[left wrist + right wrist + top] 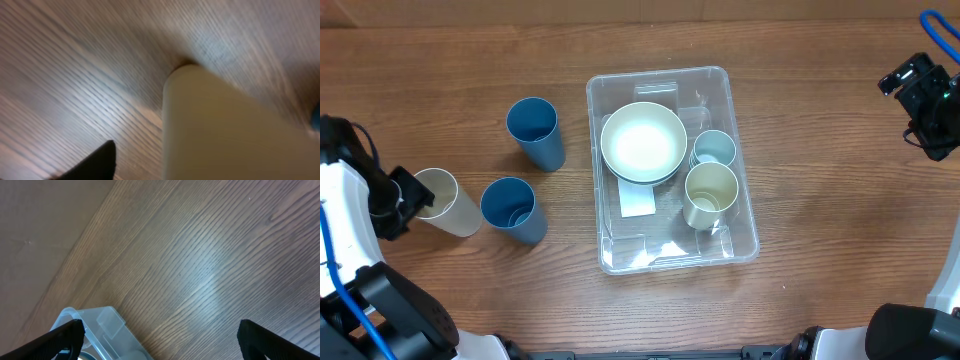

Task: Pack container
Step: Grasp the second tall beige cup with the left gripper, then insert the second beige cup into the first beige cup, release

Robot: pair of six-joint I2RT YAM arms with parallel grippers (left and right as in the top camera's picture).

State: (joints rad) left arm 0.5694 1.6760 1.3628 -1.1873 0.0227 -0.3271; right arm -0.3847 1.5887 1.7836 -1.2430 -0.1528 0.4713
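Container (744, 190) mid-desk (820, 200), holding a white bowl (643, 142), a pale blue cup (714, 148) and a cream cup (710, 192). Just left of it, one blue cup (535, 132) and a second blue cup (512, 208). Left claw (412, 193) at the rim of an off-white cup (448, 200) far left — clenched or not, cannot tell. Right claw (160, 325) released, fingers spread wide — nothing between them but bare desk and a corner of the container.

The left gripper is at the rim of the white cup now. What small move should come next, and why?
Probably raise the white cup a little and begin carrying it toward the container. The left gripper sits at the cup's rim and the cup stands upright, though I cannot tell if the grip is closed. The container has bare floor at its near end.
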